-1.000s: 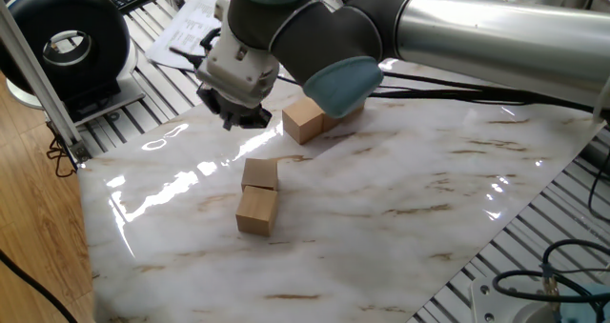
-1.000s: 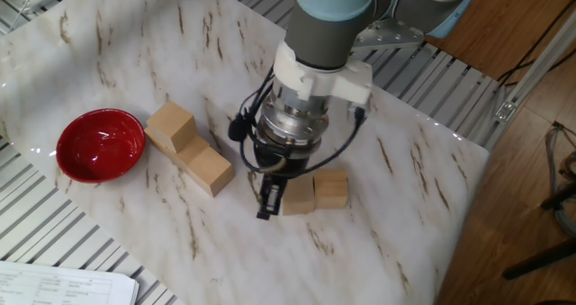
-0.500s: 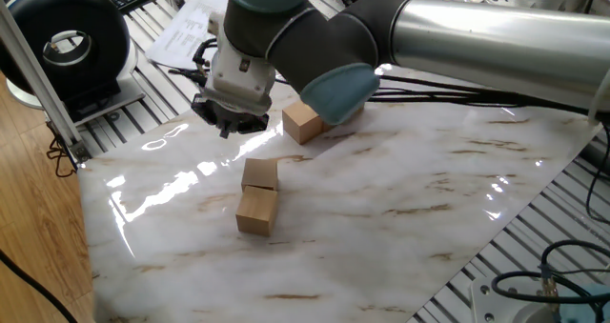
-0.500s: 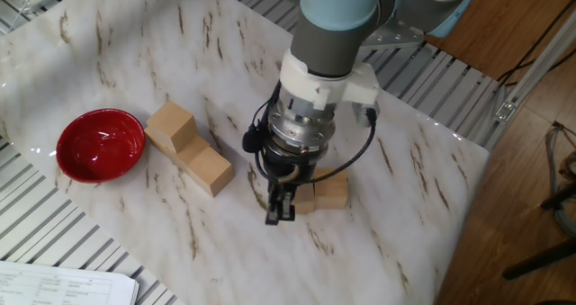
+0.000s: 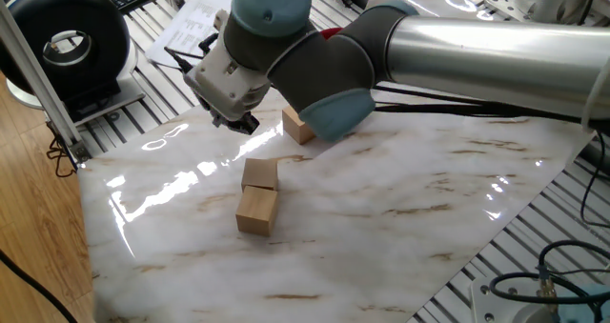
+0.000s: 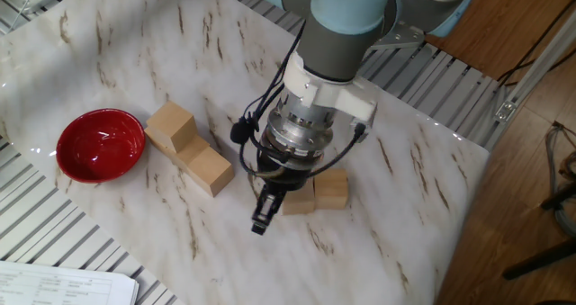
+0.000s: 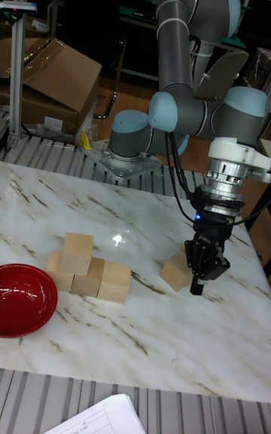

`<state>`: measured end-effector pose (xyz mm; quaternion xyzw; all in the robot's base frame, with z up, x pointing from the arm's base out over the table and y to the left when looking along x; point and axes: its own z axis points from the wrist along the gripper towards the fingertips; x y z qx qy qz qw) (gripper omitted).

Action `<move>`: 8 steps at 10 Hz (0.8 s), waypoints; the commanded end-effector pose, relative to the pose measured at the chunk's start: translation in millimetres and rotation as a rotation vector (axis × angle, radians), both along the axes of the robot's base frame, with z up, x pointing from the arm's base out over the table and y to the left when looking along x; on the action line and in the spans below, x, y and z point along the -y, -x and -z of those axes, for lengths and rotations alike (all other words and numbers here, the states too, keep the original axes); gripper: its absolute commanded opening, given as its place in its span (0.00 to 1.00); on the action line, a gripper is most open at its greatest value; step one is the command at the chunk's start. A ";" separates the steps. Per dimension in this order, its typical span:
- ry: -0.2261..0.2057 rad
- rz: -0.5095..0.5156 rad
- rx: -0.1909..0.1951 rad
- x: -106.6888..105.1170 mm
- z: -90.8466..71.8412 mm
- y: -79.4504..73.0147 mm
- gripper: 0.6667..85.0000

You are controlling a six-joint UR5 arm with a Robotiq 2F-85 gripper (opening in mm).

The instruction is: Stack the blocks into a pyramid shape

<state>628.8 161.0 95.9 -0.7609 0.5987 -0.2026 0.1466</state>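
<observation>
A UR5 arm (image 7: 188, 114) reaches over a marble-patterned table (image 6: 405, 242), its wrist tilted so the gripper (image 6: 261, 217) hangs just above the tabletop beside two blocks (image 6: 315, 192) that lie touching side by side. In the tall fixed view the gripper (image 7: 202, 272) stands in front of this pair, hiding all but one block (image 7: 175, 270). The black fingers (image 6: 259, 222) hold nothing and are closed together. Well apart from the pair, a second group of blocks (image 7: 84, 268) sits near a red bowl (image 6: 99, 145): three cubes in a touching row on the table, with a fourth (image 7: 77, 252) resting on top toward the bowl end. In one fixed view the pair (image 5: 257, 197) lies in the open on the glossy surface, while the arm's grey and pale-blue joints (image 5: 305, 66) cover most of the far group, leaving a single cube (image 5: 295, 128) visible behind the gripper (image 5: 233, 121). Black cables (image 6: 261, 125) loop around the wrist. The table rests on a ribbed metal frame (image 6: 432, 67), with papers (image 5: 191, 23) lying at its edge.
</observation>
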 end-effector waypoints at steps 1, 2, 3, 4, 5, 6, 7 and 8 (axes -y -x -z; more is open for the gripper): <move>0.000 0.080 0.019 10.7 -0.4 -4.2 0.00; -0.002 0.079 0.013 9.6 0.7 -2.5 0.00; -0.013 0.094 0.007 8.1 2.3 -0.8 0.00; -0.022 0.107 0.003 6.7 4.3 0.7 0.00; -0.036 0.120 0.002 3.8 5.6 1.7 0.00; -0.059 0.128 -0.002 -0.3 6.1 2.6 0.00; -0.063 0.142 -0.012 3.2 4.4 6.8 0.00; -0.034 0.138 -0.014 12.7 4.8 7.6 0.00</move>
